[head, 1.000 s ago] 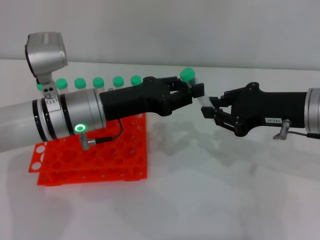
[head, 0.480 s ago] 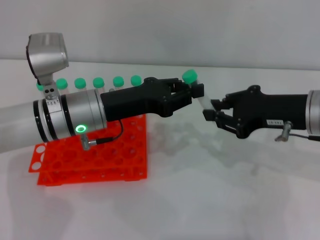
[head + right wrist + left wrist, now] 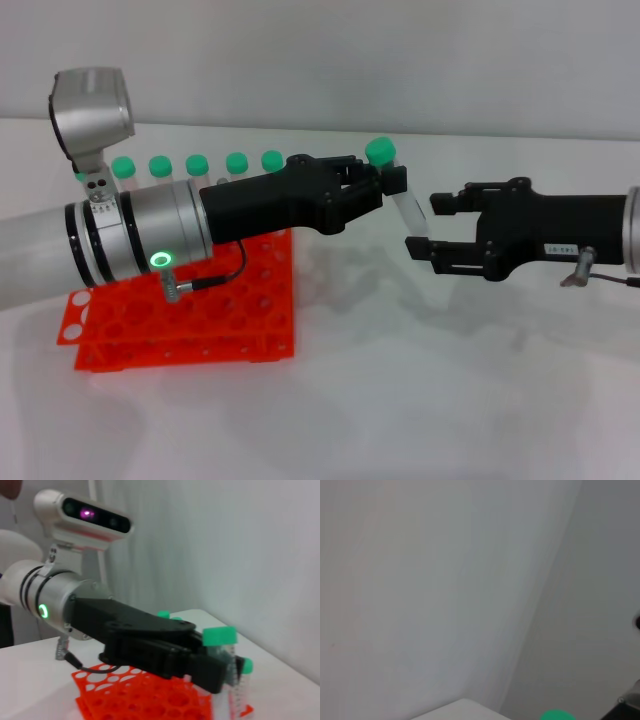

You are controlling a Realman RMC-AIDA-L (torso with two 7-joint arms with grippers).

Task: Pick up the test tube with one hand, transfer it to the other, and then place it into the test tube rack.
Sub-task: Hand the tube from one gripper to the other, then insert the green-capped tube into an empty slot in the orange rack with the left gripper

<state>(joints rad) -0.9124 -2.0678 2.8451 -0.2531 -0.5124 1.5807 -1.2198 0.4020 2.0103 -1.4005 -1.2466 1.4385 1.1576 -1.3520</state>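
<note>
My left gripper (image 3: 391,182), on the silver arm with the lit green ring, is shut on the test tube (image 3: 405,208) just below its green cap (image 3: 379,150). It holds the tube tilted in the air, right of the orange-red rack (image 3: 180,312). My right gripper (image 3: 422,224), with the white label on its wrist, is open. Its fingertips lie on either side of the tube's lower end, and I cannot tell whether they touch it. In the right wrist view the left gripper (image 3: 212,670) grips the capped tube (image 3: 220,637) above the rack (image 3: 135,695). The left wrist view shows only the cap's edge (image 3: 557,715).
Several green-capped tubes (image 3: 198,162) stand in the rack's back row, behind my left arm. The left arm's wrist camera (image 3: 92,105) sticks up over the rack's left end. White tabletop (image 3: 450,380) lies to the right and front of the rack.
My right gripper has opened off the tube's lower part, levelled out and drawn slightly back to the right. My left gripper stays shut on the tube near its cap.
</note>
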